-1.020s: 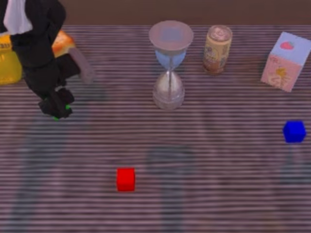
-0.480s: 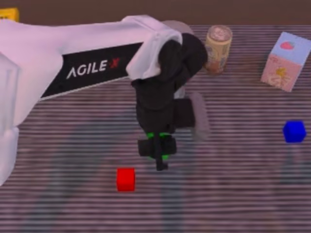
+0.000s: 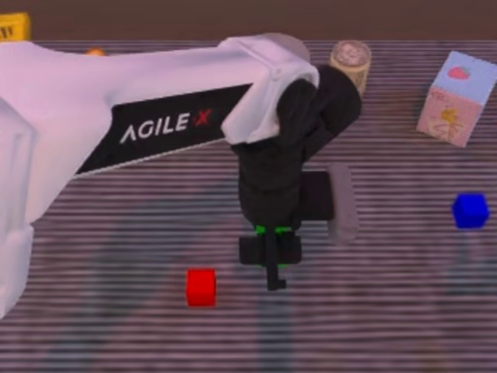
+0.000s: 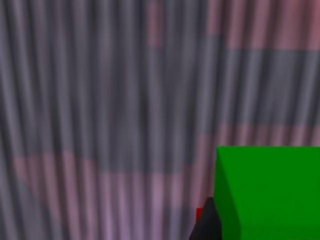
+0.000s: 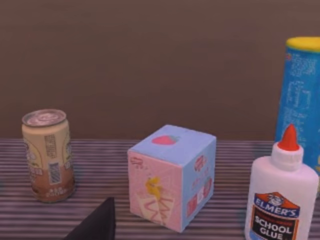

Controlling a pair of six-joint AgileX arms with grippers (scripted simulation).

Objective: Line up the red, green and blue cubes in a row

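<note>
The green cube (image 4: 270,192) is held in the left claw (image 3: 271,255), whose fingers are clamped on it; in the top view only slivers of green are seen at the claw, which hangs over the middle of the tabletop (image 3: 116,326), just right of the red cube (image 3: 201,287). Whether the green cube is already set down or is clear of the surface cannot be told. The red cube lies alone toward the near edge, left of centre. The blue cube (image 3: 470,210) lies well apart, near the right edge and farther back.

No row is formed yet. The green cube is judged to be near its place beside the red one but not released; the blue cube is untouched and is left to be brought over.

Being cubes, none has a long axis. The red and blue cubes sit square to the tabletop's stripes; in the left wrist view the green cube's top edge is seen level.

The right claw is not seen in the top view, and its state cannot be told.
</note>
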